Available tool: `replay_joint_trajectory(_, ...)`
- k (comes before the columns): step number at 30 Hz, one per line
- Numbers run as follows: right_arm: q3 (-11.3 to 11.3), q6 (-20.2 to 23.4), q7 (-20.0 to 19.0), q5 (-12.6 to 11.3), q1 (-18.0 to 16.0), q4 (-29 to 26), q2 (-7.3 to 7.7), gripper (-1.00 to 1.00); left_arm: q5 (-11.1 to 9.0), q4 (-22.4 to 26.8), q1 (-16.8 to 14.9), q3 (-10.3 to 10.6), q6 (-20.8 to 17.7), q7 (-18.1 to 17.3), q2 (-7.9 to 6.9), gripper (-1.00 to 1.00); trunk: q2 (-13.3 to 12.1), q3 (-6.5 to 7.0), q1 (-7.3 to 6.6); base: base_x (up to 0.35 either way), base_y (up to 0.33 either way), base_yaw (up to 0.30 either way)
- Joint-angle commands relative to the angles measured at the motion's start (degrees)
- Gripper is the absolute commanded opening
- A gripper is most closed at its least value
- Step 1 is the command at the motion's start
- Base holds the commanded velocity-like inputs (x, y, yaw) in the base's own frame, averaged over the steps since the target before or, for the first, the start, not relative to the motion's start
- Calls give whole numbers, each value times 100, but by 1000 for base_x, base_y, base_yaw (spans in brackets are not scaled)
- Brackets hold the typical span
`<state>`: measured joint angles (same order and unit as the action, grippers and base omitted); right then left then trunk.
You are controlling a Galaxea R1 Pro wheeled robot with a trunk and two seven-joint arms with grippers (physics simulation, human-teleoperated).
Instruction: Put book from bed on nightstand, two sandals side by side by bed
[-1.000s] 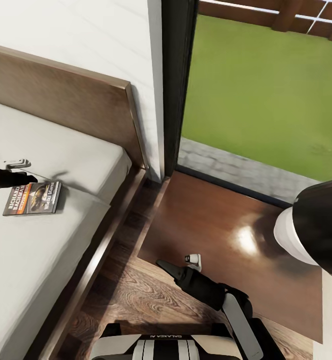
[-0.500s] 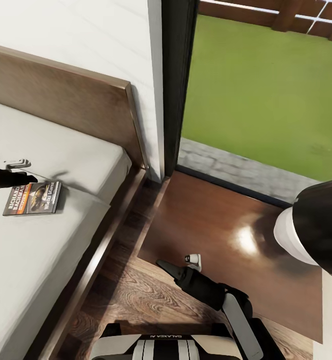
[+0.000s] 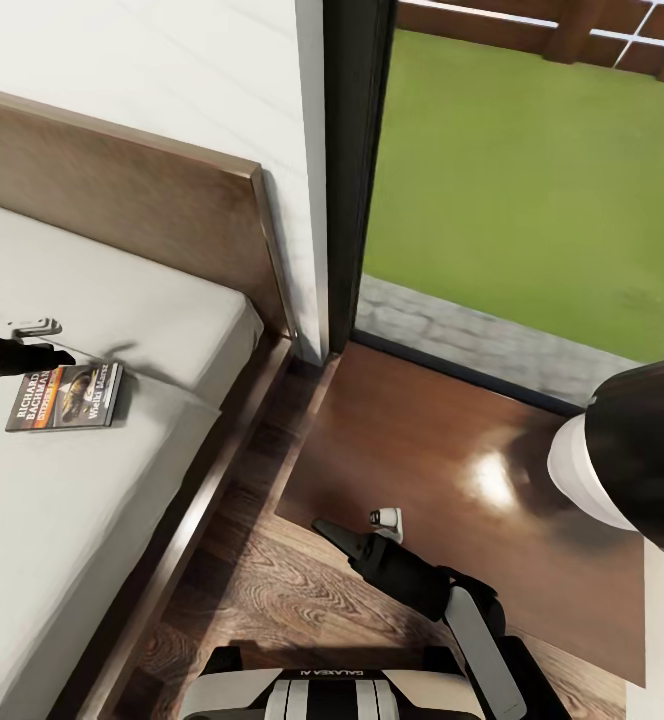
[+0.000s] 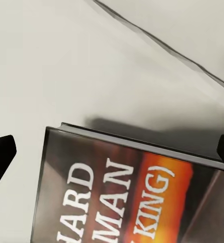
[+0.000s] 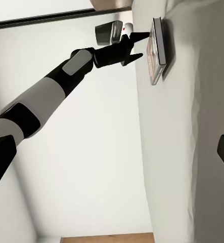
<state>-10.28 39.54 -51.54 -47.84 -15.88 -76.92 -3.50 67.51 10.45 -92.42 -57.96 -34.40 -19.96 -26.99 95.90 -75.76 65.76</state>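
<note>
1. Our left pincer [image 3: 64, 357], fingers spread apart, hovers at the book's [image 3: 66, 396] far edge.
2. The book lies flat on the bed [image 3: 92, 520].
3. Our right pincer [image 3: 324, 527], seemingly apart, hangs beside the nightstand [image 3: 452, 470].

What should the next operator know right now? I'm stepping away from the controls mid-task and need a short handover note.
Left pincer: open, fingertips straddling the thin dark paperback book with the orange band, not yet gripping.
Right pincer: low over the wood-plank floor beside the glossy reddish-brown wooden nightstand; cannot tell if it is open.
The book lies flat on the light-grey mattress of the dark-framed bed.
Done: nothing.
Left: grasp the book, move it to the nightstand, then find and pair both sandals beside the bed.
</note>
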Motion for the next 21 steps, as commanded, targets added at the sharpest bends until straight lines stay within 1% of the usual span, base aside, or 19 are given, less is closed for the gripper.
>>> replay_joint_trajectory(1,0,36,3,-33,-2,1,-1,100,60,10,-4,-40,-14,-43,1,100,1,-3,0,0,0,0)
replay_joint_trajectory(9,0,36,3,-33,-2,-6,-1,100,60,2,-4,-36,-19,-43,-5,100,1,-3,0,-24,0,0)
replay_joint_trajectory(21,0,36,5,-33,-2,-14,-1,100,66,2,-4,-38,-20,-43,-11,100,1,-3,0,-136,0,0)
